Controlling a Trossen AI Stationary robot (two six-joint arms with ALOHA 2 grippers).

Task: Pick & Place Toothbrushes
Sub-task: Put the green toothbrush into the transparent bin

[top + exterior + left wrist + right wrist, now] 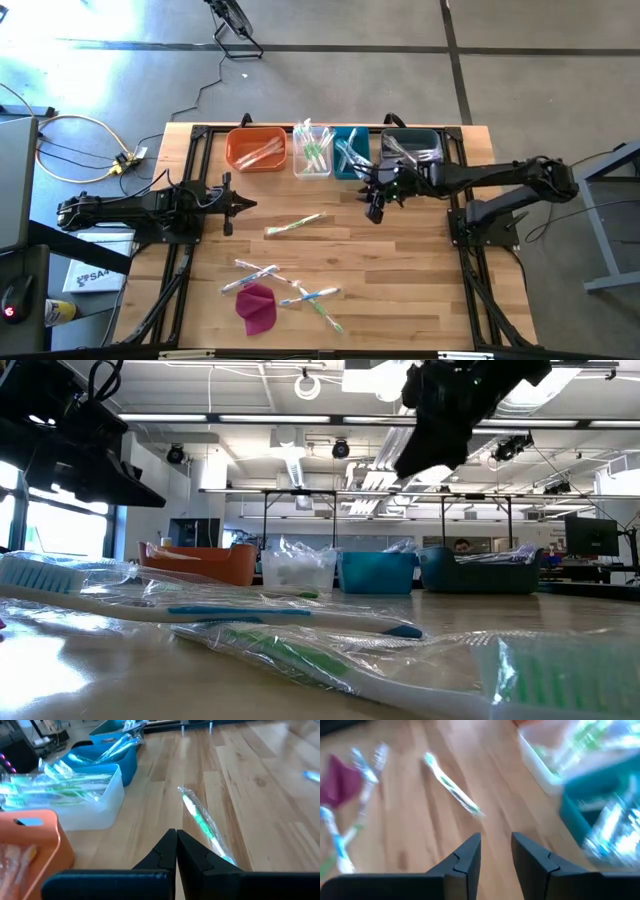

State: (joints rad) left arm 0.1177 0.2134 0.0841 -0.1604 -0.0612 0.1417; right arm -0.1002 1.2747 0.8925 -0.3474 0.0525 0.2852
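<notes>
Toothbrushes [452,789] blurred, bins [600,805] smeared, cut off

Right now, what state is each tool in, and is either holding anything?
Left tool: closed, holding nothing, above the table near the orange bin.
Right tool: open, empty, in front of the teal bins.

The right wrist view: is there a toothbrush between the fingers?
No, the fingers of the right gripper stand apart with only bare table between them.
</notes>
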